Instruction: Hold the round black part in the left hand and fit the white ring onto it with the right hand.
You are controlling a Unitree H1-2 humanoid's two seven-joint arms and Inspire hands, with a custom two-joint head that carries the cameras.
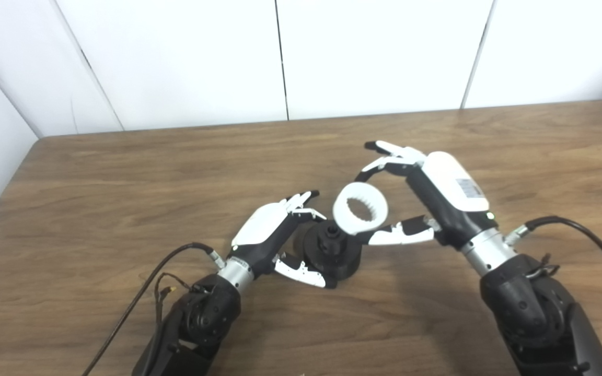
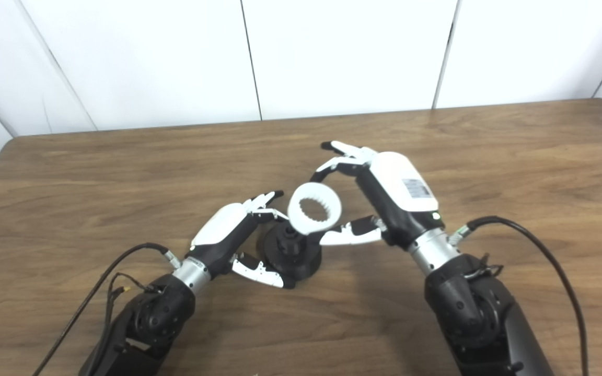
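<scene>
Two hands meet mid-frame. Left hand (image 1: 272, 235) grips the round black part (image 1: 332, 253); right hand (image 1: 426, 193) fingers pinch the white ring (image 1: 360, 209), tilted just above-right of it.

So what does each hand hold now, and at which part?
The right hand holds the white ring by its outer rim, between fingers and thumb. The left hand grips the round black part around its side, on the table.

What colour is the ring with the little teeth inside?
The ring is white all over, clearest in the left eye view.
</scene>
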